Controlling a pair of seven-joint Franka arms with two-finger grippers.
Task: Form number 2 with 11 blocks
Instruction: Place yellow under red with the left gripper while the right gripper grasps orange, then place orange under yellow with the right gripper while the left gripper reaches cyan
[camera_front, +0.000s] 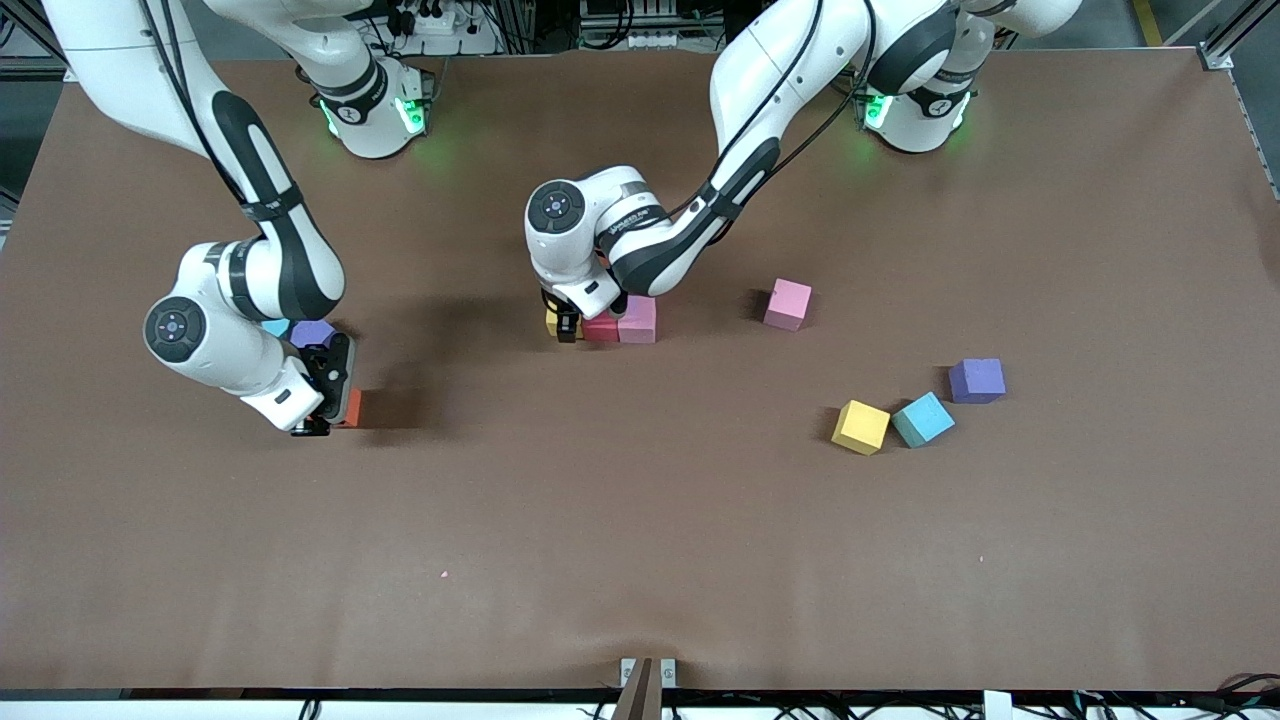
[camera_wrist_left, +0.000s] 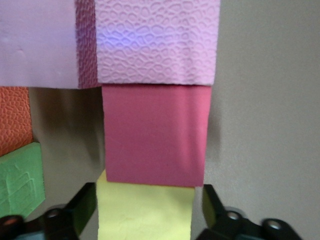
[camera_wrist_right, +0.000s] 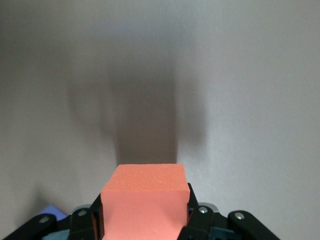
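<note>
My left arm hides most of the number 2 (camera_front: 622, 322) at table centre; only yellow, red and pink cubes show. My left gripper (camera_front: 567, 328) stands spread around the yellow cube (camera_wrist_left: 145, 212), not squeezing it. My right gripper (camera_front: 322, 415) clamps an orange block (camera_wrist_right: 144, 205), at 9 o'clock from the digit.

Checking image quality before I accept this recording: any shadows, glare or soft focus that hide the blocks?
Front view: evenly lit, both arms cast soft shadows on the table, and the right arm hides most of the orange block. Left wrist view: a bluish glare spot on the pink block; yellow block slightly soft. Right wrist view: a broad dark shadow ahead of the orange block.
</note>
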